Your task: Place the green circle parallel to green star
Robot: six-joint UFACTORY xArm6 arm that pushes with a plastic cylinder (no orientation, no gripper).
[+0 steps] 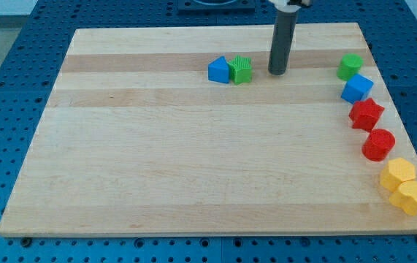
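With no claw to open or close, my tip [277, 72] stands between the green star [242, 69] and the green circle [350, 66] at the surface's [157, 168] right top, so I should go around the circle and push it slowly leftward.
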